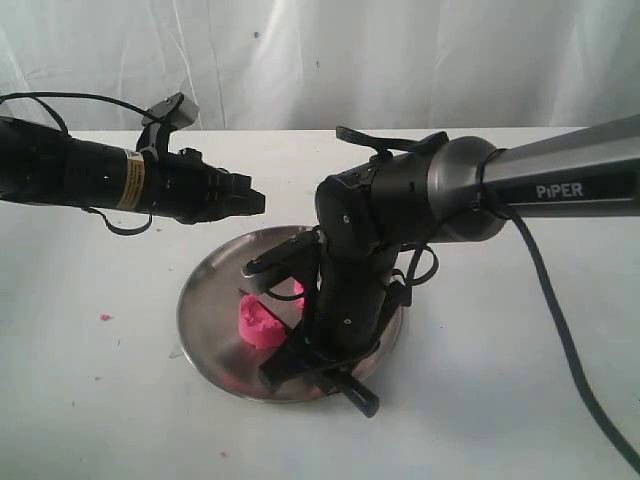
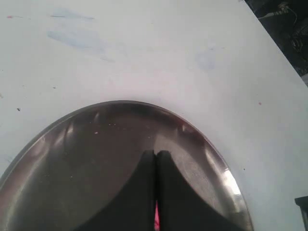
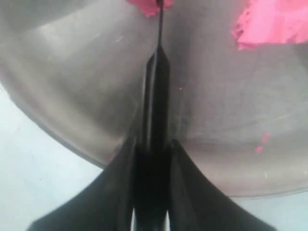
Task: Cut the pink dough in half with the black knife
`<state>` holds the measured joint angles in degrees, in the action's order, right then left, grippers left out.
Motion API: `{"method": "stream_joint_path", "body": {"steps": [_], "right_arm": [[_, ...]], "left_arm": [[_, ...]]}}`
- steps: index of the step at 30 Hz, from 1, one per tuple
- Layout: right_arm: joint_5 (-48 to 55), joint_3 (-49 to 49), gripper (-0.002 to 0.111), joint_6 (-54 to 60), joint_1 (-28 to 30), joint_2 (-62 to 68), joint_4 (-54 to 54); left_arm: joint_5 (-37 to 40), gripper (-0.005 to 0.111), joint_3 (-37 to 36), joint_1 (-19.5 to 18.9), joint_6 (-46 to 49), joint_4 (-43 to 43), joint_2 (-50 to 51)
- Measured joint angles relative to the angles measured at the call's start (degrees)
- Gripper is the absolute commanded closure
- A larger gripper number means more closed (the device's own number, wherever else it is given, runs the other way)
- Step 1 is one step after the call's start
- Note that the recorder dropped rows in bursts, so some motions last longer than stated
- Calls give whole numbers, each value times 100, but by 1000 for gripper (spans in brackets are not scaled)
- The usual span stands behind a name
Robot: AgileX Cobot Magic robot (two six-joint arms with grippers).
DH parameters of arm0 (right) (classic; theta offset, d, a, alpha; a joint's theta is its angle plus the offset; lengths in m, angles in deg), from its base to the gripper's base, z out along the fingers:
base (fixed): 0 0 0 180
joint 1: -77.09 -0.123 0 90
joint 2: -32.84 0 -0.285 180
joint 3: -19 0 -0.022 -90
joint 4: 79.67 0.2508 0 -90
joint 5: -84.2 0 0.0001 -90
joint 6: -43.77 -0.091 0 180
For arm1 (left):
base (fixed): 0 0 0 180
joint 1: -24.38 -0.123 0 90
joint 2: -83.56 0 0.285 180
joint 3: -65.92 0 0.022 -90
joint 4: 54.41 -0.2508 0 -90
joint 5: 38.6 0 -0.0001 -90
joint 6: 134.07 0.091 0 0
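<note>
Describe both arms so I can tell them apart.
Both are black and tubular with tapered black jaws. The left arm carries a yellow label band, a thin looping cable and a small grey camera on top. The right arm has a silver-grey forearm tube marked PIPER in white and a thick black cable.

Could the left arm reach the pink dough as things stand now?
Probably yes. The left gripper hangs shut over the plate, and the dough lies uncovered on its side. The right arm, holding the knife, crowds the dough's other side, so room is tight.
</note>
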<state>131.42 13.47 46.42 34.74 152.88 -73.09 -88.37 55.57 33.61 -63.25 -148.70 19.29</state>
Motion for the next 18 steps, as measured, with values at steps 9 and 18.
{"method": "stream_joint_path", "body": {"steps": [9,18], "right_arm": [[31,0,108,-155,0,0,-367],[77,0,108,-978,0,0,-1180]], "left_arm": [[-23,107,0,0,0,0,-34],[124,107,0,0,0,0,-596]]}}
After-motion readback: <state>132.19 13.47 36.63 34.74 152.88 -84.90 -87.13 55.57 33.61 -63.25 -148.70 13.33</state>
